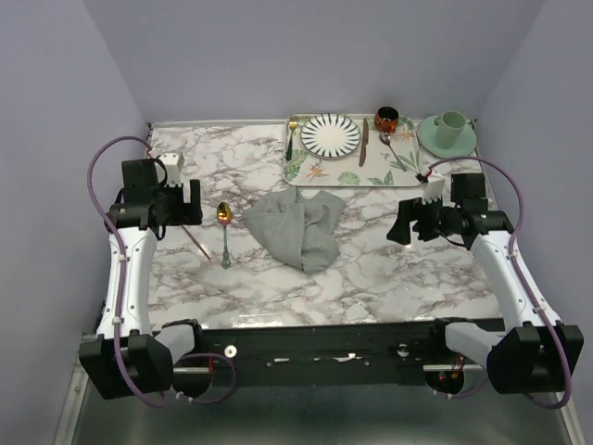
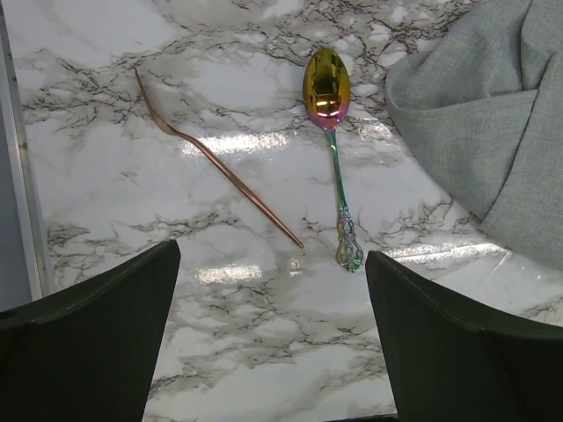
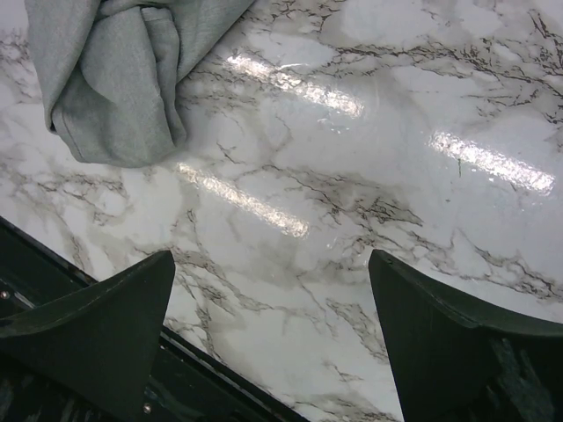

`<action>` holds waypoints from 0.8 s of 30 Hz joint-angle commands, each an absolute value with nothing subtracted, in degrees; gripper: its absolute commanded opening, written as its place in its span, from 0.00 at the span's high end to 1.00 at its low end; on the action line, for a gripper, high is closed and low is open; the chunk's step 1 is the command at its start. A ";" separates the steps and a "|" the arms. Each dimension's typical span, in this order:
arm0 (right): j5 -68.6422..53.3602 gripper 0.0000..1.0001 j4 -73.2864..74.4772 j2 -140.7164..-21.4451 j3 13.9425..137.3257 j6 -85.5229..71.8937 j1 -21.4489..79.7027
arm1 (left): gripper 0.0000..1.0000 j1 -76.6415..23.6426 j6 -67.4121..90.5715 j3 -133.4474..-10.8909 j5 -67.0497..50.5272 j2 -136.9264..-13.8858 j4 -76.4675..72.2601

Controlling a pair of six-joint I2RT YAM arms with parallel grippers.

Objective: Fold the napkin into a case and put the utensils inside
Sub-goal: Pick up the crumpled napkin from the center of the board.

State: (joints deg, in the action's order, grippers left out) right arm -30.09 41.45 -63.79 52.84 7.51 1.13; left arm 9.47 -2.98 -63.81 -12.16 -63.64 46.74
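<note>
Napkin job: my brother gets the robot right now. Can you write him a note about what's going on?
Left gripper: open, empty, hovering by the fork and spoon.
Right gripper: open, empty, over bare table right of the napkin.
Napkin: crumpled heap mid-table, no case yet.
Utensils: both lie on the table left of the napkin, not touching it.
Done: nothing.
Left to do: flatten and fold the napkin into a case, then slip both utensils inside.

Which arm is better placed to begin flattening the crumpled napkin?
Probably right: the right gripper, open, faces the napkin with nothing between; the spoon and fork lie in the left gripper's path to it.
</note>
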 commanded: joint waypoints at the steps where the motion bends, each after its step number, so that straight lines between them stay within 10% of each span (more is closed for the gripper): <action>1: -31.47 0.00 40.52 -62.84 52.03 7.03 1.14 | 0.01 4.49 -4.13 -65.12 -4.49 -64.42 45.36; 24: -27.25 0.00 40.17 -63.11 50.27 7.21 1.14 | 0.01 -33.04 -7.21 -75.58 -10.45 -90.78 39.82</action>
